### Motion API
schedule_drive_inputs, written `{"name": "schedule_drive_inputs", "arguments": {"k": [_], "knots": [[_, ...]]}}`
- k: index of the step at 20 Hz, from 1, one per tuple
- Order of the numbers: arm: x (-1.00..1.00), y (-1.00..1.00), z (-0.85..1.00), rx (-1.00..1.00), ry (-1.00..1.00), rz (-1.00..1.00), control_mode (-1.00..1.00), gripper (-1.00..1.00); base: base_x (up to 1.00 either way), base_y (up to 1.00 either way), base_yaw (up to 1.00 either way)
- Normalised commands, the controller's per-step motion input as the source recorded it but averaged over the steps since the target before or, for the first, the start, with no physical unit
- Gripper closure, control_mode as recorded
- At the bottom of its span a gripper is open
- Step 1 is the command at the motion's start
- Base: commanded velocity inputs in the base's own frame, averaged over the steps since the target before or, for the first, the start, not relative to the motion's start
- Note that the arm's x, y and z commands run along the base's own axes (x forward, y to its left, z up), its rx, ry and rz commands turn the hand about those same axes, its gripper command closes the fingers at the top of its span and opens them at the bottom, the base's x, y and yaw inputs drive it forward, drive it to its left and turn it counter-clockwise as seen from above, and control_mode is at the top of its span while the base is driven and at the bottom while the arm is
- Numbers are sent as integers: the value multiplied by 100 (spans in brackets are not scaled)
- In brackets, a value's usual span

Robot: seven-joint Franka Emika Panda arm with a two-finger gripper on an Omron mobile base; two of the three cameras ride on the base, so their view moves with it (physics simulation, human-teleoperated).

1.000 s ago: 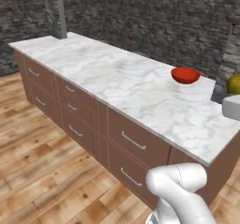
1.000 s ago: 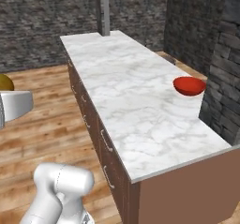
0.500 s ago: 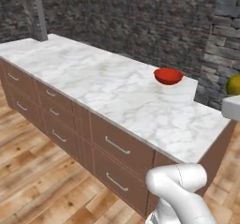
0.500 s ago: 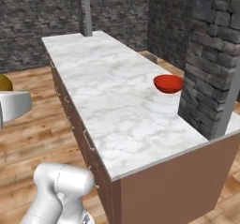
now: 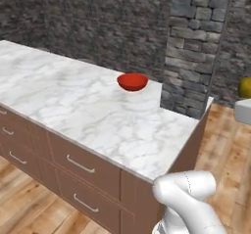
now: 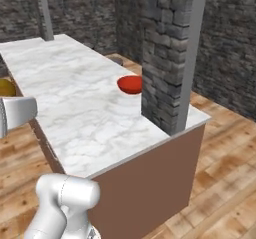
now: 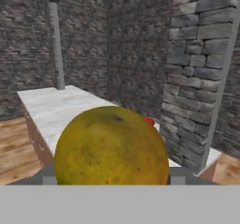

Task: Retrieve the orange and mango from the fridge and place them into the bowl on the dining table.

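My gripper is shut on the mango, a yellow-green oval fruit that fills the lower middle of the hand view. In the base views the mango sits just above the white hand, off the table's near side. The glossy red bowl stands on the white marble dining table near its closer end, beside a stone pillar. Part of the bowl peeks out behind the mango. The orange and the fridge are out of view.
A grey stone pillar rises at the table's end, right next to the bowl. The table's brown drawer fronts face me. Dark stone walls close the room behind, and a wooden floor lies around.
The whole scene has shifted as the base drives. The table's end, the bowl and the pillar now sit further left in view. The mango stays in the gripper.
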Motion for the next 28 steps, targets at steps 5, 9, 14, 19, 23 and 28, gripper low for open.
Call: {"name": "schedule_drive_inputs", "arguments": {"k": [5,9,14,19,23,28], "knots": [[0,0,0,0,0,0,100,100,0,-77,-33],[0,0,0,0,0,0,100,100,4,-64,-35],[0,0,0,0,0,0,100,100,78,-21,-42],[0,0,0,0,0,0,100,100,100,-13,-41],[0,0,0,0,0,0,100,100,100,-40,-42],[0,0,0,0,0,0,100,100,94,-51,-49]]}}
